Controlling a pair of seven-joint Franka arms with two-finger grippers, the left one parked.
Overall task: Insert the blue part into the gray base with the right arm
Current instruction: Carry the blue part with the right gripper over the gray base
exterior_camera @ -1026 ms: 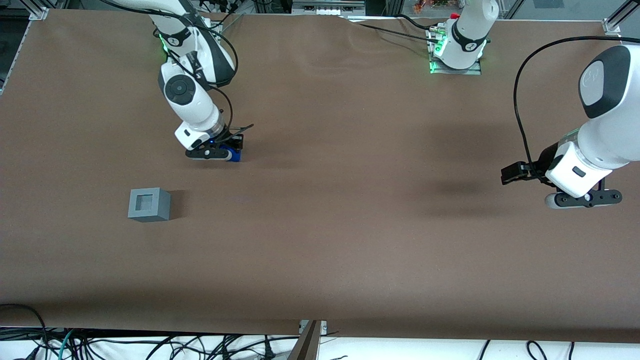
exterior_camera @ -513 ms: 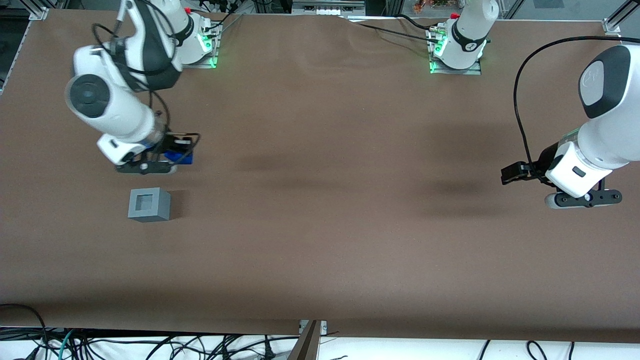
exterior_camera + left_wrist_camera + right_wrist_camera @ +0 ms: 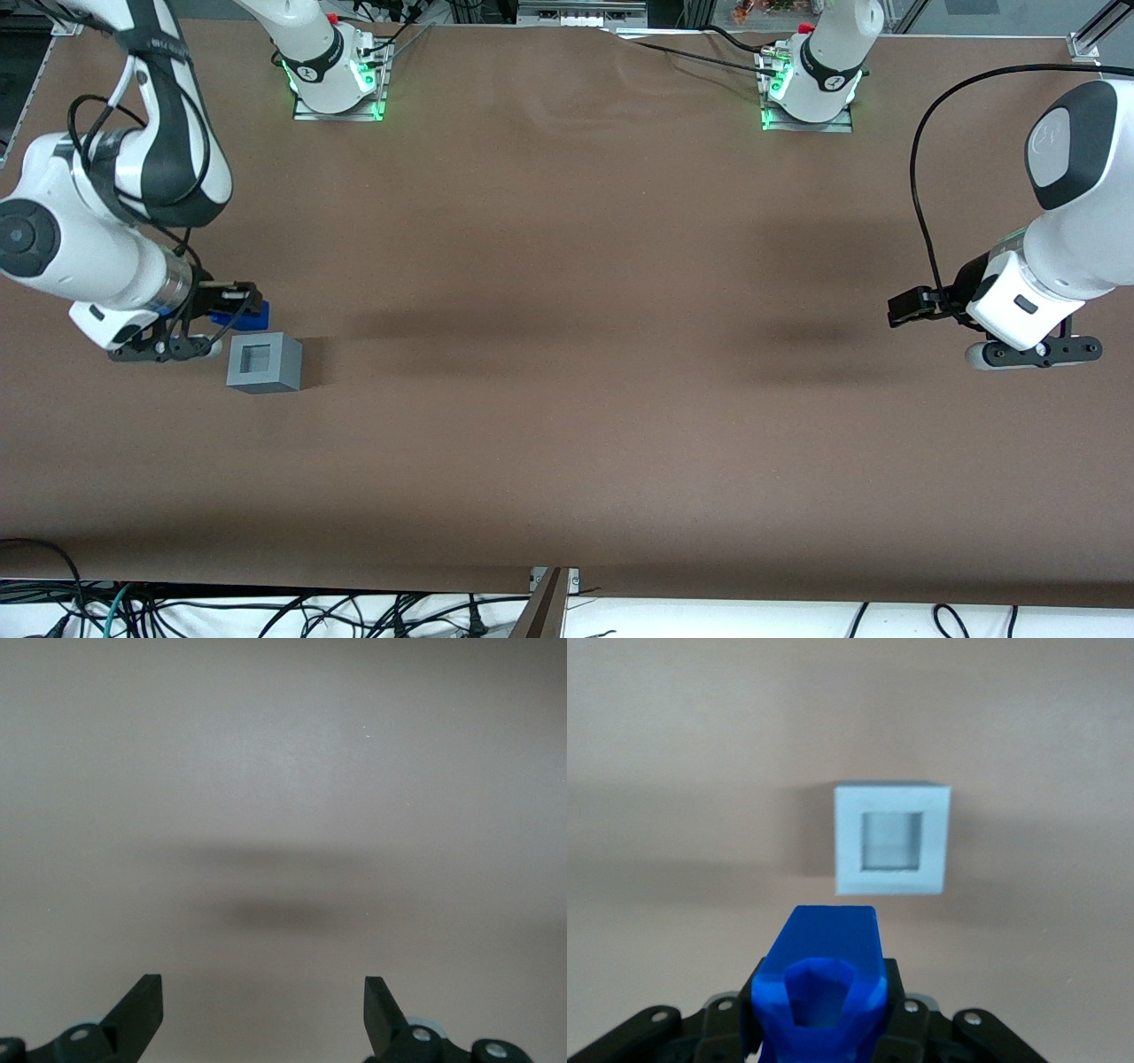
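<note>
**Block in the air, base not yet reached**

Pickup looks done. The hand [image 3: 232, 312] of the right arm [image 3: 84, 257] is clamped on the blue part [image 3: 821, 979], which the wrist view shows pinched between the two black fingers [image 3: 905, 1020] with its hollow, many-sided end facing the camera. In the front view only a small piece of the blue part [image 3: 251, 314] shows past the hand, and it hangs above the counter [image 3: 567, 354] rather than resting on it.

The base [image 3: 264, 361] sits upright on the counter toward the working arm's end, with its square recess facing up and nothing in it. From the front camera, the hand and its load lie just beside the base, a little farther from that camera and off toward the arm's own end. In the wrist view the base [image 3: 893, 838] stands clear of the blue part, with bare counter between the two, and the recess sits slightly off the part's line.

So the grasp and most of the carry appear finished. What is left, by my reading, is the harder share: bringing the part squarely over the recess, turning it so the narrower end points down if that is not already so, lowering it until it seats, then letting go. Which end of the part faces the base I cannot tell for sure.
</note>
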